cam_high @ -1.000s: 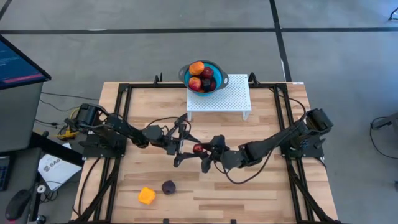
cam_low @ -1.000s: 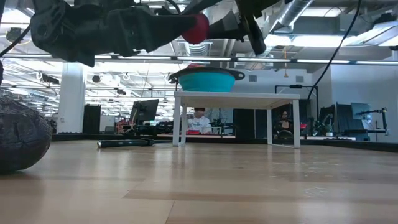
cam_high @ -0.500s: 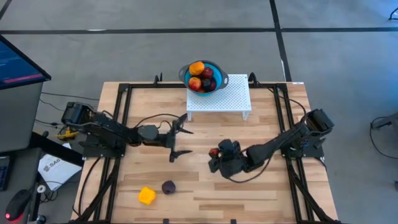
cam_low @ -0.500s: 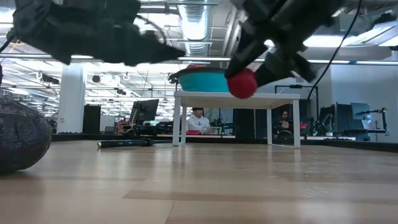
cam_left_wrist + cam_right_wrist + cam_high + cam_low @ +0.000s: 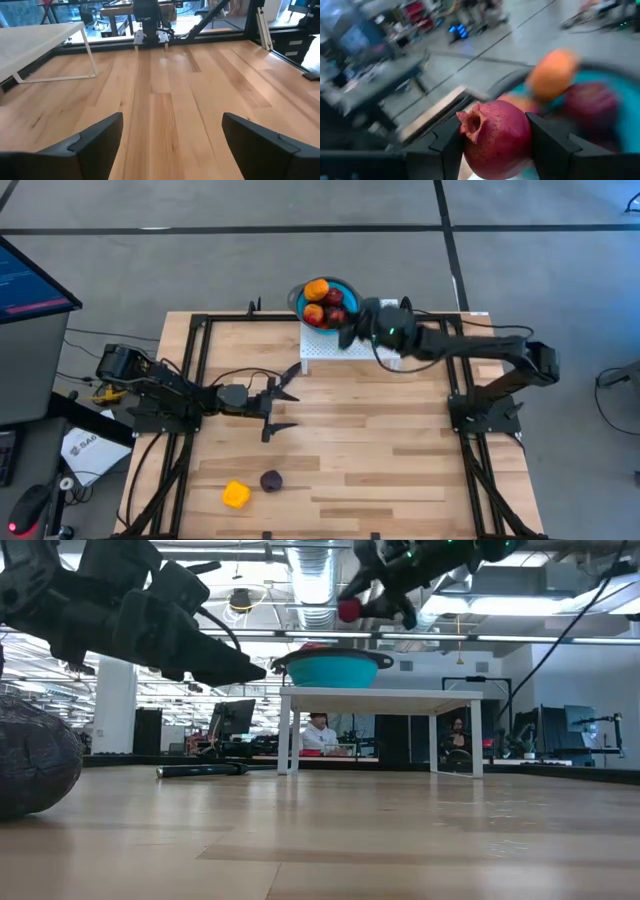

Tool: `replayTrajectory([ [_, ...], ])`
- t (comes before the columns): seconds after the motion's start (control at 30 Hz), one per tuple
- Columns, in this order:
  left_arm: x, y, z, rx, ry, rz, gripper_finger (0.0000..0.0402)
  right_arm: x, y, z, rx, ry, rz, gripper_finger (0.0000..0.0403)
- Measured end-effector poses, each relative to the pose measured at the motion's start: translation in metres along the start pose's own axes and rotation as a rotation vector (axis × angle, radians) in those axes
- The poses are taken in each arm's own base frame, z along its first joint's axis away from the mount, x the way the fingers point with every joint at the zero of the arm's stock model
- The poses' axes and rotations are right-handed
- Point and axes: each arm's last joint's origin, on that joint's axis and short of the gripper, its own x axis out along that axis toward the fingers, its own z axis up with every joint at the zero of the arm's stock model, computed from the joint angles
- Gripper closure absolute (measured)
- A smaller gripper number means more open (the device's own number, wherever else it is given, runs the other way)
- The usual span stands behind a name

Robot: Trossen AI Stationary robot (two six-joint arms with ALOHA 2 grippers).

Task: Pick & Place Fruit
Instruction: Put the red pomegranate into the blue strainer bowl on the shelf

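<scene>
Right gripper (image 5: 352,332) raised over the white perforated stand (image 5: 375,340) at the table's far edge, just beside the blue bowl (image 5: 345,293), with both fingers (image 5: 555,145) clamped on a red pomegranate-like fruit (image 5: 496,138). Same red fruit (image 5: 348,610) seen in the low view, held level with or slightly above the bowl rim. Inside the bowl, 1 orange fruit (image 5: 316,289) and several red and dark ones (image 5: 333,307). Left gripper (image 5: 272,407) low over the middle-left of the wooden table (image 5: 400,450), fingers (image 5: 90,145) spread wide, holding nothing. Near the front edge, 1 blocky yellow fruit (image 5: 236,495) and 1 dark purple fruit (image 5: 271,480), lying just beside each other, well apart from both grippers.
</scene>
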Motion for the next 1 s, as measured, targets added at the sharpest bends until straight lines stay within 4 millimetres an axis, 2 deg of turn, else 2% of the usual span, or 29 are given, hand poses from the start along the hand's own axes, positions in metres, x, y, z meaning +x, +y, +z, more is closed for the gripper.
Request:
replayTrajectory([
  [0.13, 0.0, 0.0, 0.0, 0.005, -0.001, 0.0, 0.0076, 0.01, -0.034, 0.011, 0.051, 0.01, -0.077, 0.0215],
  [0.33, 0.0, 0.0, 0.001, 0.006, -0.007, 0.0, 0.0077, 0.03, -0.059, 0.004, 0.097, 0.05, -0.125, 0.0214],
  [0.8, 0.0, 0.0, 0.001, 0.0, -0.008, 0.0, 0.0086, 0.034, -0.074, 0.008, 0.094, 0.032, -0.172, 0.0212],
  [1.0, 0.0, 0.0, 0.001, 0.0, -0.008, -0.001, 0.0087, 0.035, -0.074, 0.007, 0.086, 0.032, -0.173, 0.0188],
])
